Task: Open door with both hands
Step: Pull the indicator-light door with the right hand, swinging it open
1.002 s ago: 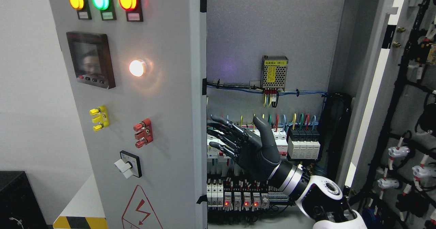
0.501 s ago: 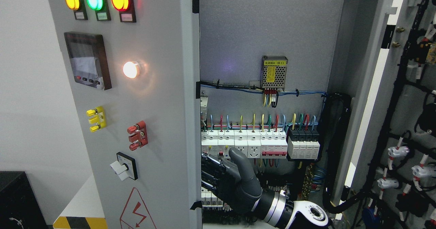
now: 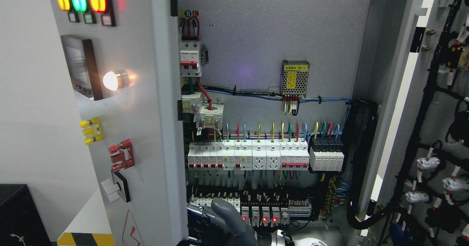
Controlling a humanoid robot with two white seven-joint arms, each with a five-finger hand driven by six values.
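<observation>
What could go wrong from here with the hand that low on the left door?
1. The right robot hand sits at the left door edge, right in front of live terminal blocks with red LEDs lit; a slip could drive fingers into the wiring.
2. It pushes near the bottom, mostly out of frame, so contact is hard to verify.
3. The door could swing towards the black box at lower left.
</observation>
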